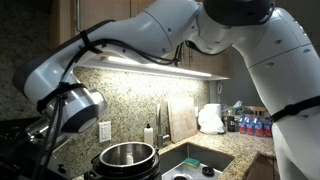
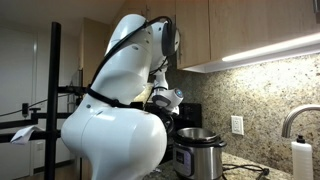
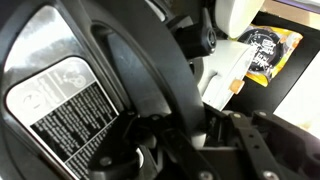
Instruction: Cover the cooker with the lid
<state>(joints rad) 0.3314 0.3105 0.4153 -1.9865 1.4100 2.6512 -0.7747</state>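
Saw the cooker (image 1: pixel 125 157) open on the speckled stone counter (image 1: pixel 168 152) beside the sink (image 1: pixel 215 151). Found the lid (image 3: pixel 110 80) close by the gripper (image 3: pixel 205 140), filling the wrist view. Found fingers clamped. Spotted a bright light (image 1: pixel 150 62) under cupboards (image 2: pixel 250 25).

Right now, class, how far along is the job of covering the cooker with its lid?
Apparently done: the pickup; in the wrist view the lid fills the frame at the fingers, and the grip itself is clamped. In hand: the carry, the gripper hanging higher than the cooker and off to its side. Left: the cooker stands open in both exterior views, so the lid is not yet on.
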